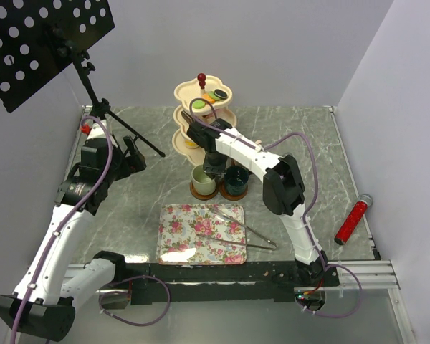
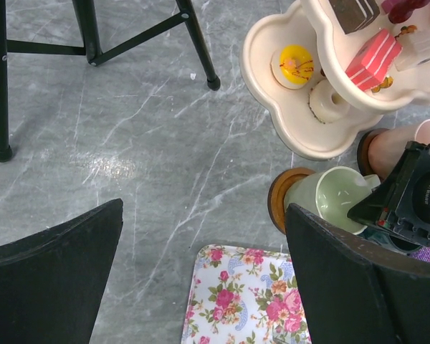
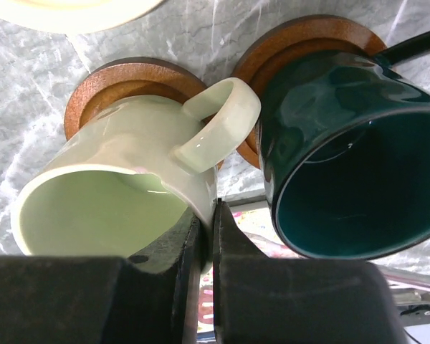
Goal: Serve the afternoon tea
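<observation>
1. Right claw: the fingers are pressed together on the wall of the green mug. One finger is inside the rim and one outside, just beside the handle.
2. Green mug: mid-table, over a saucer. It rests there.
3. Teal mug: at 3 o'clock of the green mug, just beside it, upright on a second saucer. The green mug's handle points toward it.
4. Pink mug: at the foot of the stand, on a third saucer. It is mostly hidden by the right arm.
5. Stand: at 12 o'clock of the two front mugs, near them. The bottom tier carries a yellow macaron and a doughnut. The tier above holds a pink cake slice.
6. Left claw: the fingers stand wide apart and hold nothing. It hovers over the bare table at 9 o'clock of the mugs, well apart from them.
7. Tray: at 6 o'clock of the mugs, lying flat. Tongs lie across it, with the joined end past the tray's 3 o'clock edge.
8. Music stand: at 10 o'clock of the table.
9. Red stick: at 4 o'clock, near the table's edge.
</observation>
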`<state>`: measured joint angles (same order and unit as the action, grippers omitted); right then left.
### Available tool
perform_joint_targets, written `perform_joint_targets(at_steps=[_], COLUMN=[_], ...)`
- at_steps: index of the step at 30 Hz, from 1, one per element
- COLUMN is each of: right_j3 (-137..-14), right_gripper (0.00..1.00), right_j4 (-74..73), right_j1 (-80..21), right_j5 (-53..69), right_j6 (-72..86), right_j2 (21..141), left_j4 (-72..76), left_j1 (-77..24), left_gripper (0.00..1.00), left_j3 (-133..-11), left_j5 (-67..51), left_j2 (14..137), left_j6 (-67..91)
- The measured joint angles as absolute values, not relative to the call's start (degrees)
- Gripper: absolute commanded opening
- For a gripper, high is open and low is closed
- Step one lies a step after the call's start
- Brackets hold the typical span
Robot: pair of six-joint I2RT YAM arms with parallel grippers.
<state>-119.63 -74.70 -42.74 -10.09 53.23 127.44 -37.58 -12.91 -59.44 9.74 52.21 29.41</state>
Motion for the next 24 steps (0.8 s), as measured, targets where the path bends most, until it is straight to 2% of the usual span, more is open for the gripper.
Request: perform_joint_targets(at_steps=[24], right_j3=[-116.2], right_gripper=[0.00], right_j4=[-69.7], right_j1=[-42.9], right_j5=[-10.3], right_j6=[51.6], right_j2=[126.2], left_j4=[-37.6], left_j1=[-12.9], left_gripper=[1.00], left_j3=[-59.2], left_j5=[9.7], left_j2=[52.2], left_j6=[29.4])
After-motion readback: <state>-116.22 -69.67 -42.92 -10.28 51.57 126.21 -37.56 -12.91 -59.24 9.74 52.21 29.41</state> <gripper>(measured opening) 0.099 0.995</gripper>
